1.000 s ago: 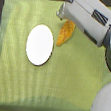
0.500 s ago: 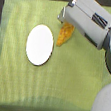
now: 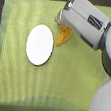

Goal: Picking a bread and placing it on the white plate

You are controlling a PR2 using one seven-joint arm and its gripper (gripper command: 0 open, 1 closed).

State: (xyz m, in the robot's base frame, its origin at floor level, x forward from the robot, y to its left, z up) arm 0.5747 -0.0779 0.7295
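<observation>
Bread is what this job turns on, but reading from the exterior view's left, the white plate (image 3: 40, 45) is coming first: it is lying flat and bare on the green cloth (image 3: 12, 81), nothing on it yet. Just beside its right edge, apart from it by a narrow strip of cloth, the bread (image 3: 63, 36) is lying with its tapered end pointing down toward the front, its upper end disappearing under the gripper (image 3: 63, 19). The grey gripper body is covering that upper end, so whether the jaws are spread wide, narrow, or already pinching the bread cannot be told; the fingertips are hidden.

Further right, the arm (image 3: 109, 54) is reaching in from that side and filling the corner.

Judging from this, the grasp is the step in hand. The risk is lying in that end-on hold: pinched near one tip only, the long piece could be swinging or slipping out on the lift, or the jaws could be closing on cloth and dragging it, shifting the plate.
</observation>
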